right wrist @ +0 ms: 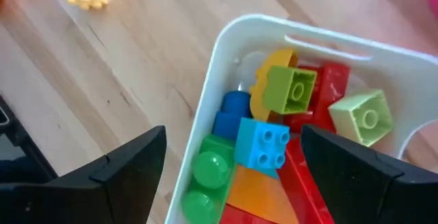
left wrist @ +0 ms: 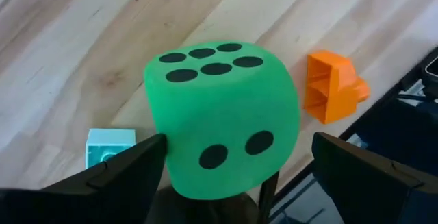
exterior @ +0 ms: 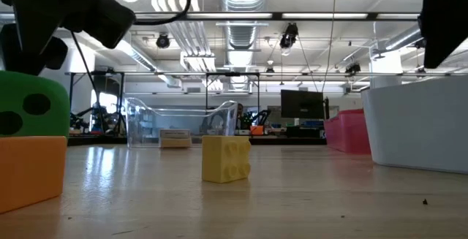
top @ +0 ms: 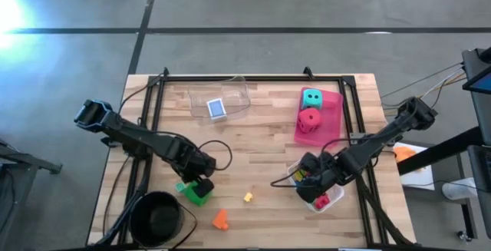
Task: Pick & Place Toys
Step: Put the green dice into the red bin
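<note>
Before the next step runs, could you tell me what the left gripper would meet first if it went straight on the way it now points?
The green die: it sits squarely between the open fingers of the left gripper, probably before the table.

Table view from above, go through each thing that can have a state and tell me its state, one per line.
Left gripper: open, fingers either side of the green die.
Green die: on the table, six dots up, not gripped.
Right gripper: open, above the white tray.
White tray: holds mixed bricks.
Pink tray: holds the teal die and red die.
Clear tray: holds the blue box.
Black bowl: contents unclear.
</note>
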You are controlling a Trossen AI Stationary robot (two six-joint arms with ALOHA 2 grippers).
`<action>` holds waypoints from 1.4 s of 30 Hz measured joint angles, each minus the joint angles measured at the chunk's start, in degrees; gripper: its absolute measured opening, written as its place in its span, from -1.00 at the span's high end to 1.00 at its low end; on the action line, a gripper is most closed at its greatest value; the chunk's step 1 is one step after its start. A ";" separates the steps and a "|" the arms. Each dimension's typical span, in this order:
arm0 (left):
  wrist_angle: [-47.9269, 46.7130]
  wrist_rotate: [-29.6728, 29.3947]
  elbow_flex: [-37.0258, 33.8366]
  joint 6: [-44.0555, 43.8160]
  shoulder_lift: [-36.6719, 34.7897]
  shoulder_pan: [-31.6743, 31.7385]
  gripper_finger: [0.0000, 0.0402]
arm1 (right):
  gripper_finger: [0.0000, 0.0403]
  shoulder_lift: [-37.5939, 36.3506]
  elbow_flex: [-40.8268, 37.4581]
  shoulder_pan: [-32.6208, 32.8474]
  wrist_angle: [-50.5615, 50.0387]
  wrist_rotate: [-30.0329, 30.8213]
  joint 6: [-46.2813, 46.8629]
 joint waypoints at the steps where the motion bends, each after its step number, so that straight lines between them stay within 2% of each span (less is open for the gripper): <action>1: 0.28 -0.14 -0.14 0.00 0.00 -0.16 -0.85 | -0.65 0.00 0.51 0.00 -0.56 0.42 -0.01; 11: 0.60 -4.97 -0.38 -2.80 0.17 -0.17 -0.85 | -0.65 0.00 2.39 0.00 -2.58 2.08 -0.31; 26: -1.58 -4.49 -1.19 -3.33 0.24 -0.26 -0.85 | -0.65 0.00 1.68 0.00 -2.42 2.01 0.04; 37: -1.56 -3.28 -1.19 0.48 0.24 -0.26 -0.85 | -0.65 0.00 1.65 0.00 -2.10 1.77 -0.14; 42: 3.24 -1.14 -1.48 1.66 0.21 -0.28 -0.85 | -0.65 0.00 1.63 0.00 -2.03 1.77 -0.14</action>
